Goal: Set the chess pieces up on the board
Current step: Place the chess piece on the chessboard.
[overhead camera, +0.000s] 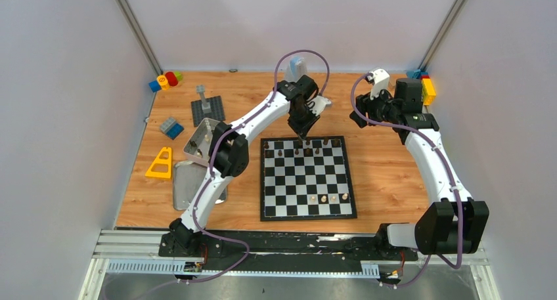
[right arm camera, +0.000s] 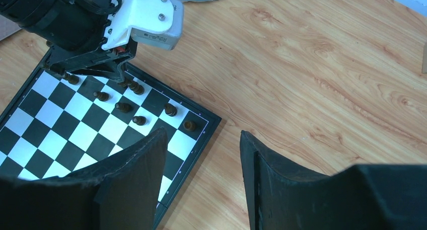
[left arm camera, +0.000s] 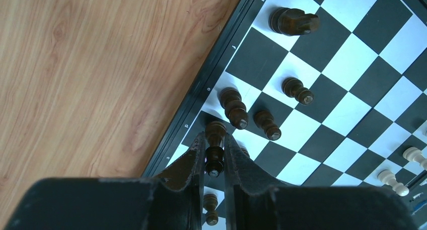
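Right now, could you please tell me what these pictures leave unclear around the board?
- Left wrist view: fingers of the left gripper flank the dark piece, hiding whether its base touches the board.
- Top view: the cream pieces are too small to identify.
- Right wrist view: the right gripper covers part of the board.

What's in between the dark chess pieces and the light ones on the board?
Nothing but bare squares of the board between the dark pieces and the cream pieces; the top view shows it.
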Robot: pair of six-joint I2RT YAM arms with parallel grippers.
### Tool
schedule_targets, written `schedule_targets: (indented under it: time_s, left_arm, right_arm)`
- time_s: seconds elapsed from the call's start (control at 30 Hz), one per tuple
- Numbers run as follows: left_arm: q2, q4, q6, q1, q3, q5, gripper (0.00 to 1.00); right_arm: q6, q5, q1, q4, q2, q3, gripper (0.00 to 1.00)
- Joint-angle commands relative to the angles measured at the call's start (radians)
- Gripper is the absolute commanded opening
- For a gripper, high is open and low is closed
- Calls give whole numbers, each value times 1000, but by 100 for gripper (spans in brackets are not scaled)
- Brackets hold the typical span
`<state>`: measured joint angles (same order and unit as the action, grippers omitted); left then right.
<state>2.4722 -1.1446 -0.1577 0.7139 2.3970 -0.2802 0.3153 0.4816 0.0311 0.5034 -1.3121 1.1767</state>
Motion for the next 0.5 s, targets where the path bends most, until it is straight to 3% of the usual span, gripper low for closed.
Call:
schedule_targets:
  time_s: [0.0, 0.47]
  left_arm:
    - [19, -8, 17, 13, 50, -22, 16]
    - [33, -28, 10, 13, 55, -12, 27]
  right_arm:
    - [1, 23, -3, -39, 16, -5, 56]
    - [4, 31, -3, -40, 8, -6, 56]
